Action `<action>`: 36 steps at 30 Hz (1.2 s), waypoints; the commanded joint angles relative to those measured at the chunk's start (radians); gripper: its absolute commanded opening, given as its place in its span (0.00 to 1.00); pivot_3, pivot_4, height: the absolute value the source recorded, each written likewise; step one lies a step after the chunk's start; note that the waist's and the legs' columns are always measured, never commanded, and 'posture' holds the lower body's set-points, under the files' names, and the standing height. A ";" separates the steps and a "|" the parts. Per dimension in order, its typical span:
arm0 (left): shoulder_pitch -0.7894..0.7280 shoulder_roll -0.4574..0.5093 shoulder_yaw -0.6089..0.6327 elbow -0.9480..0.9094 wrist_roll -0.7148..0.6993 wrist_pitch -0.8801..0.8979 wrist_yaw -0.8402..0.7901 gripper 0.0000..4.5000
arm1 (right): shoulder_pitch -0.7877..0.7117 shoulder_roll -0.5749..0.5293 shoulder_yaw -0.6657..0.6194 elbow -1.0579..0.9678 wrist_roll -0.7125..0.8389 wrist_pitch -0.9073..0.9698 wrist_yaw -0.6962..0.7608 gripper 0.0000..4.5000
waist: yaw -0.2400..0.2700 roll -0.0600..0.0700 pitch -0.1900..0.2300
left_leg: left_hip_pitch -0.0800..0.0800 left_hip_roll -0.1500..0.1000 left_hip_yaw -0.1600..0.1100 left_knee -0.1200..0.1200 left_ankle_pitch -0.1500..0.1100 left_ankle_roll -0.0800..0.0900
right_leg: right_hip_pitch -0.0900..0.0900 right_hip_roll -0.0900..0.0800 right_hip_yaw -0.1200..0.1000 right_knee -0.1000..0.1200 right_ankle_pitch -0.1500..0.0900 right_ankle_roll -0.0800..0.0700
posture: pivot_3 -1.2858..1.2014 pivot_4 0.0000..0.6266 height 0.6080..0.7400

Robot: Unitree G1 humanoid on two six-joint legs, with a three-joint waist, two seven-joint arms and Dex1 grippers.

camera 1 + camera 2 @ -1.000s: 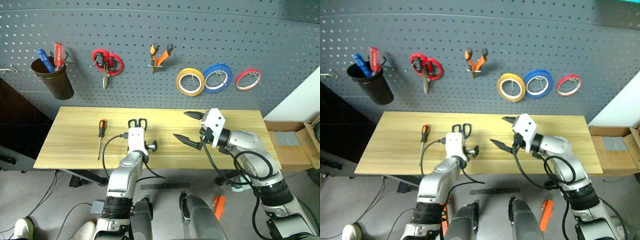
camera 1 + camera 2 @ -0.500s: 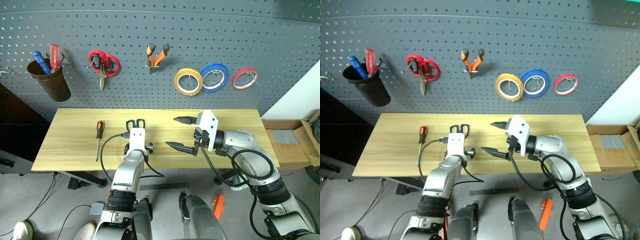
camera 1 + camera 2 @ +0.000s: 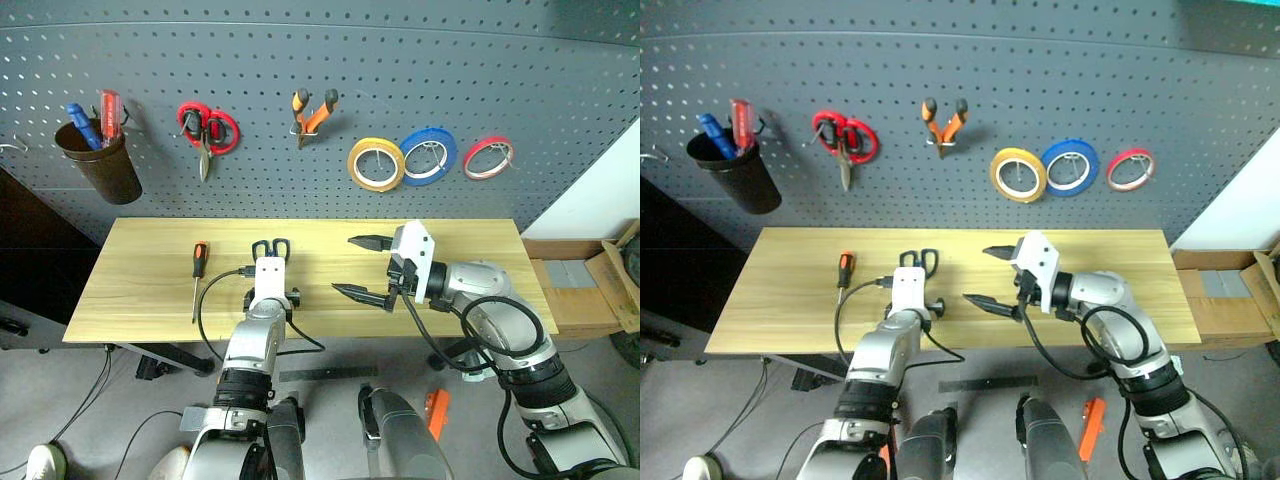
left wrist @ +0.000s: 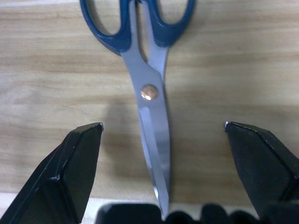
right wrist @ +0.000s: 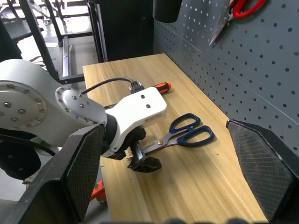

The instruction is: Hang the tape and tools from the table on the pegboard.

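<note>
The left gripper (image 4: 163,140) is now sitting lower and further forward over the long light-yellow plank table (image 3: 130,300) than a second ago, its two black fingers spread wide to either side of the closed steel blades of the dark-handled scissors (image 4: 147,79). The blades are lying flat on the wood between the fingers, tips toward the wrist, and nothing is touching them yet. That advance is putting the scissors squarely inside the open jaws, so a closing pinch looks like the next call.

The right gripper (image 3: 366,267) is hovering above the table's middle, fingers also parted wide and holding nothing, pointing across toward the left arm (idle for now, by the look of it).

On the large dark grey perforated pegboard (image 3: 400,60) the yellow-tan ring of tape (image 3: 378,163) and the orange-and-black-handled pliers (image 3: 314,112) are already hanging on hooks. The short screwdriver with the orange-and-black handle (image 3: 200,268) is still lying on the table, near the scissors, on their left. Two tools are left to hang.
</note>
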 commanded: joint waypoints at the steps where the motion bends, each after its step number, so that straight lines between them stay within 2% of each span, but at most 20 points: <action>1: 0.008 0.009 0.009 0.019 0.024 0.014 0.023 1.00 | -0.031 0.009 -0.022 -0.005 0.017 -0.014 0.001 1.00 | 0.000 0.000 0.000 | 0.000 0.000 0.000 0.000 0.000 0.000 | 0.000 0.000 0.000 0.000 0.000 0.000 | 0.49 0.48 1.00; 11: 0.051 0.018 0.028 -0.014 0.019 0.047 0.035 1.00 | -0.057 0.019 -0.036 0.045 0.009 -0.029 -0.011 1.00 | -0.002 0.000 0.000 | 0.003 0.001 0.000 -0.001 0.000 0.000 | 0.002 0.000 0.000 -0.001 -0.001 -0.001 | 0.49 0.48 1.00; 15: 0.058 0.014 0.043 0.004 -0.002 0.031 0.010 0.80 | -0.061 0.016 -0.041 0.047 0.005 -0.036 -0.016 1.00 | -0.002 0.000 0.000 | 0.004 0.000 0.000 -0.001 0.000 0.000 | 0.002 0.000 0.000 -0.001 -0.001 -0.001 | 0.49 0.48 1.00; 24: 0.049 0.010 0.068 0.033 -0.028 0.009 -0.008 0.10 | -0.067 0.008 -0.033 0.048 -0.009 -0.074 -0.005 1.00 | -0.003 0.000 0.000 | 0.004 0.001 0.000 -0.002 0.000 0.000 | 0.002 0.000 0.000 -0.002 -0.002 -0.002 | 0.49 0.49 1.00; 31: 0.040 0.011 0.081 0.039 -0.035 -0.001 -0.004 0.09 | -0.087 0.012 -0.041 0.083 -0.010 -0.088 -0.010 1.00 | -0.003 0.001 0.000 | 0.004 0.001 0.000 -0.002 0.000 0.000 | 0.002 0.000 0.000 -0.002 -0.004 -0.007 | 0.49 0.48 1.00; 36: 0.071 -0.002 0.099 -0.084 -0.057 -0.039 -0.012 0.09 | -0.090 0.017 -0.052 0.060 0.012 -0.077 -0.012 1.00 | -0.004 0.000 0.000 | 0.003 0.001 0.000 -0.004 0.000 0.000 | 0.002 0.000 0.000 -0.003 -0.004 -0.006 | 0.49 0.45 1.00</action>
